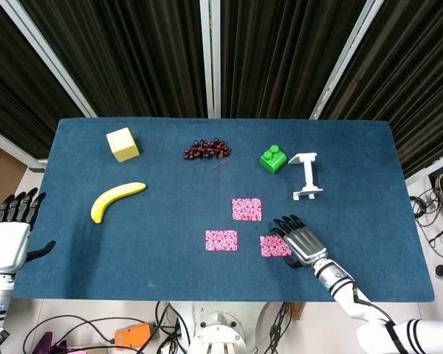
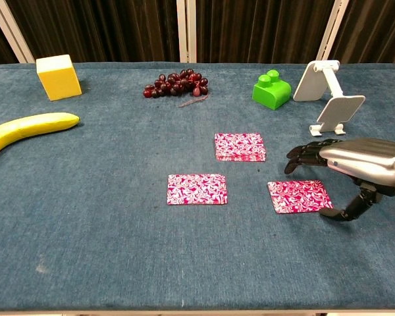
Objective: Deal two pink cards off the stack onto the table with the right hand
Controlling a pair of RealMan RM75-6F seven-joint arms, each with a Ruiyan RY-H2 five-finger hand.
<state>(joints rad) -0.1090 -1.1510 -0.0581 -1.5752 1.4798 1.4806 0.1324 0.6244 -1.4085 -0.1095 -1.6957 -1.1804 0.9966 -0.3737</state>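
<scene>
My right hand [image 2: 355, 166] hovered open over a card [image 2: 299, 195], blue table [image 1: 133, 243], black curtains [image 1: 148, 51] at 12.

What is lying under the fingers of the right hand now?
A pink card lies flat on the blue table below the right hand. The chest view shows it whole; in the head view the fingers cover its right edge.
</scene>
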